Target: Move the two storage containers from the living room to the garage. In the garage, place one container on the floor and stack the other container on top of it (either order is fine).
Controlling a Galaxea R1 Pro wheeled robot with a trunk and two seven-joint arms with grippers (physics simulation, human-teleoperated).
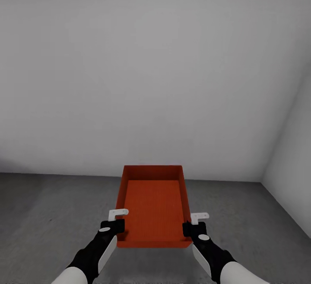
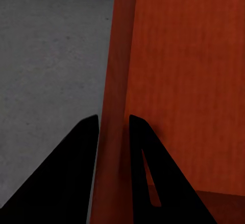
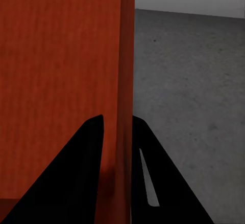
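We carry one orange bin (image 1: 154,206) above the grey garage floor (image 1: 52,215), left hand (image 2: 113,124) and right hand (image 3: 117,124) each pinching a side wall; rigid, probably light, smooth-walled.

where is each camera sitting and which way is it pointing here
Head view: on the robot's head, looking forward and down at the storage container, dark grey floor and pale wall; both forearms, left gripper and right gripper show.
Left wrist view: on the left arm, looking along its fingers straddling a container wall.
Right wrist view: on the right arm, fingers straddling the opposite wall.
All share container and floor.
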